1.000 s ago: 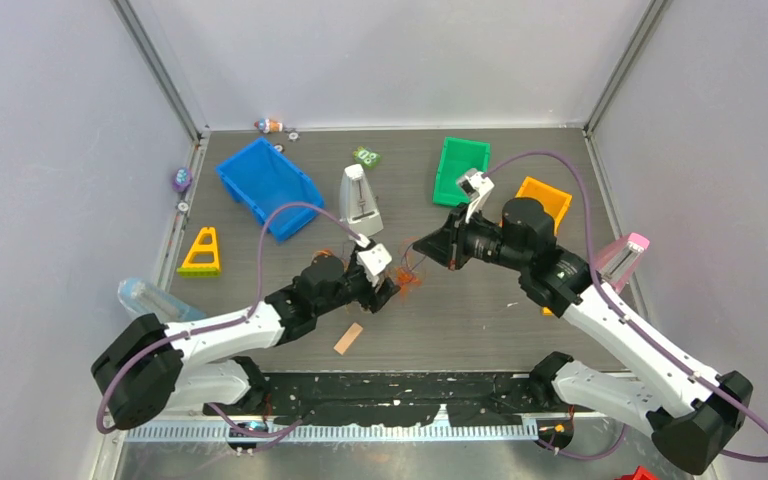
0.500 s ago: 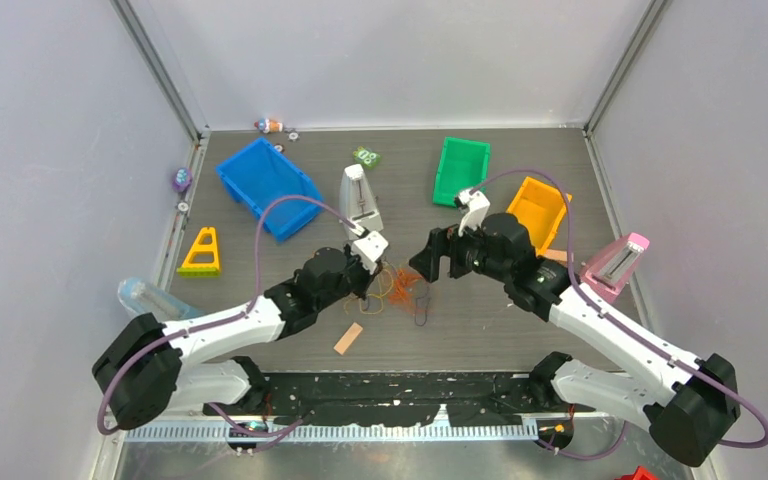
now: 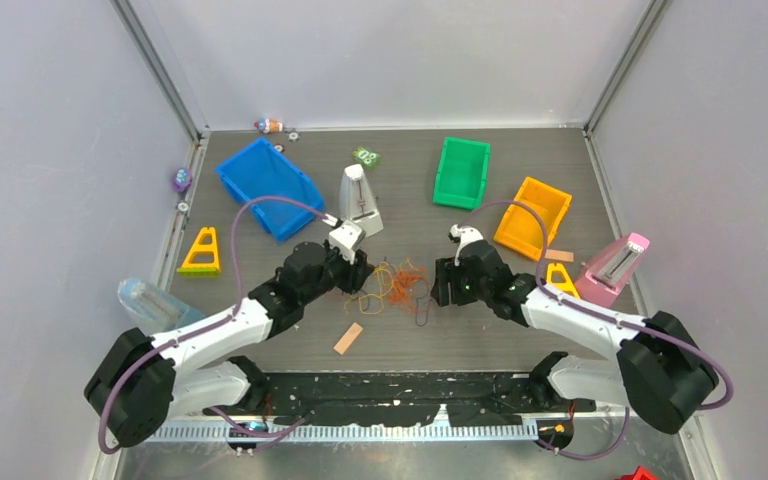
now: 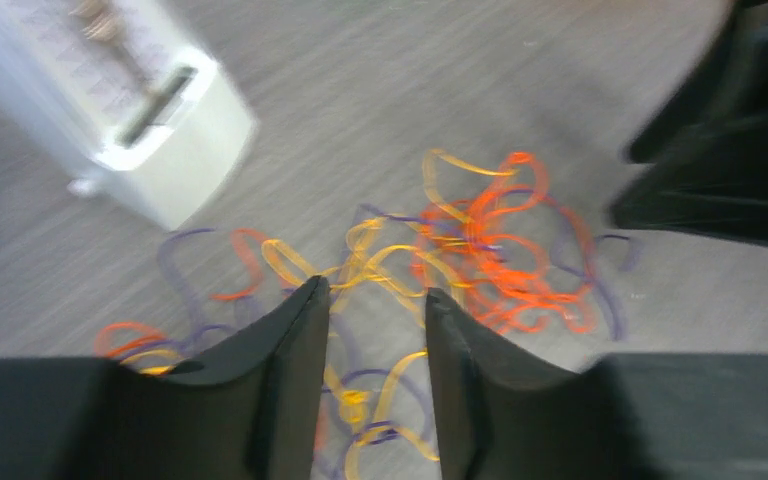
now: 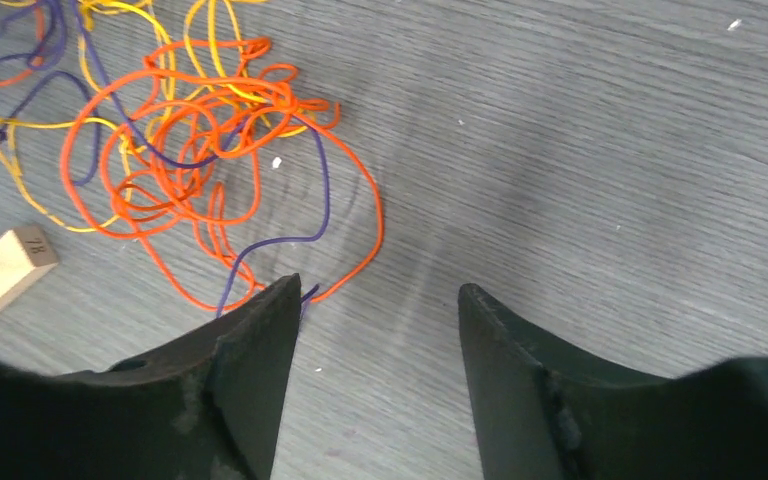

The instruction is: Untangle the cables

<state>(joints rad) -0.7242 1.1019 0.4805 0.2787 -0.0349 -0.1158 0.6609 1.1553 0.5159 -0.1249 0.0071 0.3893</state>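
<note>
Left end effector point(image 4: 370, 300), jaws narrowly parted, and right end effector point(image 5: 380, 290), open and empty, flank the cables point(image 3: 392, 288), one orange-yellow-purple heap on the desk point(image 3: 410, 205). Strands lie loose yet interlaced; separation largely remains.

Top external view sat high above and behind arm bases, looked down and forward over whole counter point(image 3: 410, 190) from far out, both arms in frame. Left wrist view rode just behind left gripper point(image 4: 375, 300), low and close, faced forward-down onto cables point(image 4: 480, 240), blurred. Right wrist view sat behind right gripper point(image 5: 380, 295), close, looked steeply down. All three shared cables. Left wrist and top shared white tower point(image 4: 140, 110). Right wrist and top shared wooden block point(image 5: 5, 275).
</note>
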